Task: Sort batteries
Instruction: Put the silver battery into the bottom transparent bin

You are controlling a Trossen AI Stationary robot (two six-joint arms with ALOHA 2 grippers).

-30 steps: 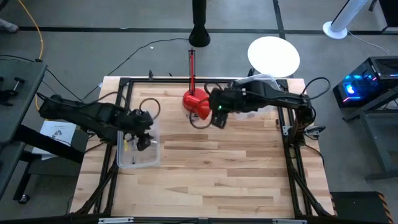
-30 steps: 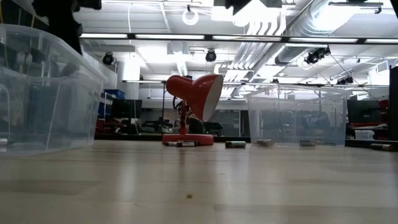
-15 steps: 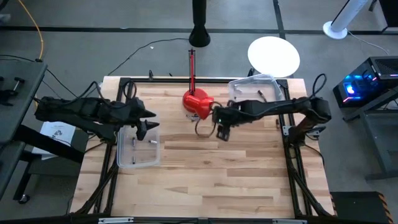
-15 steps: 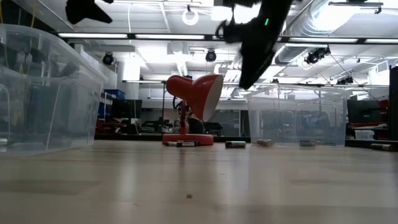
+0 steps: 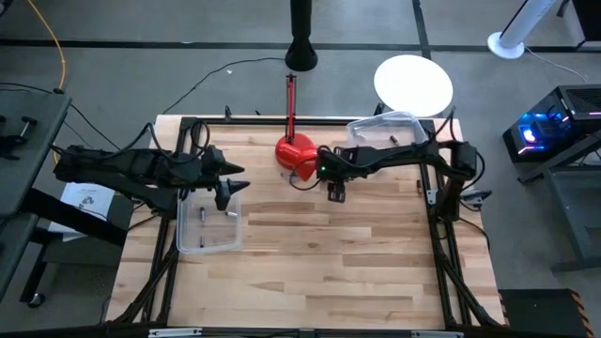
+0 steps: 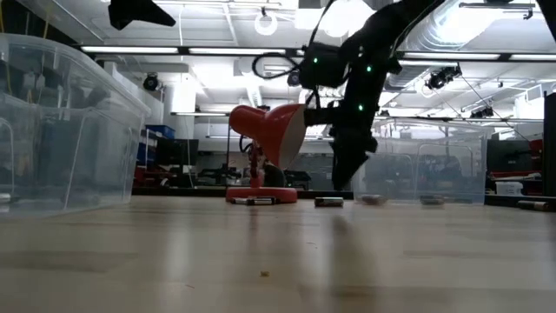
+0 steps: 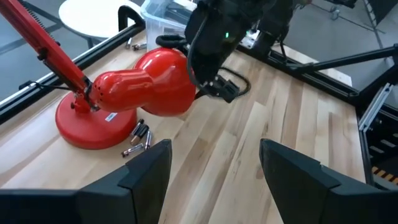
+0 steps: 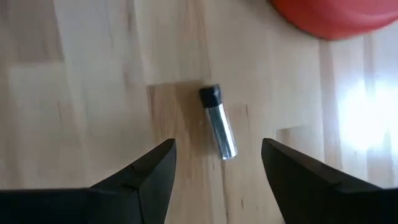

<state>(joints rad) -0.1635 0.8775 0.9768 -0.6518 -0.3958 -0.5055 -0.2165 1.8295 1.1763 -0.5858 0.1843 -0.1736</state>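
right hand (image 5: 335, 194) hangs just above the pale wooden tabletop (image 5: 319, 263), beside the red desk lamp with the round base (image 5: 297, 156). its fingers (image 8: 143, 177) stand apart, nothing between them. in the right wrist view a single small silvery cylindrical battery with a dark cap (image 8: 217, 130) lies flat on the wood, centred in the gap between the two fingers and apart from both. judged step: descent onto this battery for pickup.

notes on doing it well:
- the battery lies with its long axis nearly along the camera's forward line, slightly skewed. the fingers close across its width, which suits it; a small wrist turn to square up is likely to reduce roll.
- lower until the fingertips nearly touch the wood, then close. a round cell probably squirts out if pinched high.
- grip mid-body, not on the dark cap.
- the lamp head is near; keep the wrist clear of it on the lift.

other batteries: a small cluster of dark and silvery cells (image 7: 138, 138) lies against the lamp base; a couple of cells (image 5: 228, 214) sit in the clear plastic bin at the left edge (image 5: 185, 244). a second clear plastic bin (image 5: 390, 120) stands at the far right corner; contents too small to tell.

left hand (image 5: 242, 183) hovers above the far end of the left bin, fingers (image 7: 144, 174) spread, carrying nothing.
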